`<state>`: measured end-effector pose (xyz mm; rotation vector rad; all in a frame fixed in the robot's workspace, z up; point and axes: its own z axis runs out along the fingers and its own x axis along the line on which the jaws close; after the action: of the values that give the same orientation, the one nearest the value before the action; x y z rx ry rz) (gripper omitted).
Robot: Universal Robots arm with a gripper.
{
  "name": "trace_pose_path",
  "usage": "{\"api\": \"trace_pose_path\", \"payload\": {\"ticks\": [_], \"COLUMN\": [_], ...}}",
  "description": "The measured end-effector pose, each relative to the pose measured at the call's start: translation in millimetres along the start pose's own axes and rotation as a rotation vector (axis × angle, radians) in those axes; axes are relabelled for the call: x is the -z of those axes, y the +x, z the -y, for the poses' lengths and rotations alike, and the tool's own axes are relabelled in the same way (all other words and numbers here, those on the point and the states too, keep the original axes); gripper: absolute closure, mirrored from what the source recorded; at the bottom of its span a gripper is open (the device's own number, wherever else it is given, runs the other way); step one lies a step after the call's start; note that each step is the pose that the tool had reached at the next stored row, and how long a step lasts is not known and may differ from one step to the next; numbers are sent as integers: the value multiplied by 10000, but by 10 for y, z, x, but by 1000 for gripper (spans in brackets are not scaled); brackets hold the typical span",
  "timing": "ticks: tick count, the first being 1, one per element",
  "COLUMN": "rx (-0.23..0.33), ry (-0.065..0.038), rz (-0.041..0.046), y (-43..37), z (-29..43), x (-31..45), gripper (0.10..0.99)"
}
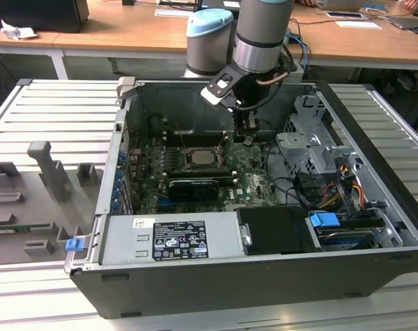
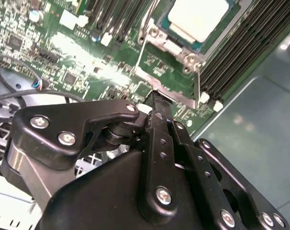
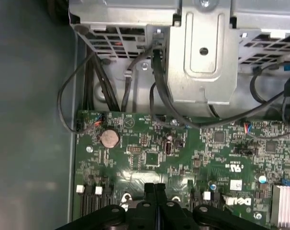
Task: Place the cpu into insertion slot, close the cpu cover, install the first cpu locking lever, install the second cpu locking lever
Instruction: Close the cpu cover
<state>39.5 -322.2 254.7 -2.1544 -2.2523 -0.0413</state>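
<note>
One arm (image 1: 264,34) reaches down into the open computer case (image 1: 264,293), its gripper (image 1: 245,140) low over the green motherboard (image 1: 254,181) and just beside the insertion slot (image 2: 179,48) on the exterior view's right. Its fingers (image 3: 149,191) are pressed together with nothing seen between them. In the second wrist view their tip sits right at a bright metal strip (image 2: 183,98) along the slot's edge. The cpu (image 2: 197,17) lies flat in the slot, pale silvery face up, and a thin lever (image 2: 141,52) stands close beside it.
</note>
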Motion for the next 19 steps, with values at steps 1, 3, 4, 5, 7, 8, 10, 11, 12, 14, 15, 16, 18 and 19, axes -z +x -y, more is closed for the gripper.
{"api": "trace_pose_path", "payload": {"ticks": [1,3,4,5,7,8,10,11,12,14,15,16,18,19], "rx": [4,7,9,14,15,15,17,17,16,15,17,16,18,19], "ry": [-25,-125,-247,-328,-389,-401,-417,-421,-421,-420,-420,-420,-420,-420], "rz": [2,7,12,14,19,18,19,20,19,20,19,20,19,19], "y": [2,5,8,10,13,14,16,16,16,17,17,17,20,23], "z": [46,119,189,239,303,320,380,397,409,421,431,440,479,511], "x": [0,-2,-5,-9,-15,-18,-35,-44,-56,-80,-101,-116,-134,-141], "gripper": [980,980,980,980,980,980,980,980,980,980,980,980,980,980]}}
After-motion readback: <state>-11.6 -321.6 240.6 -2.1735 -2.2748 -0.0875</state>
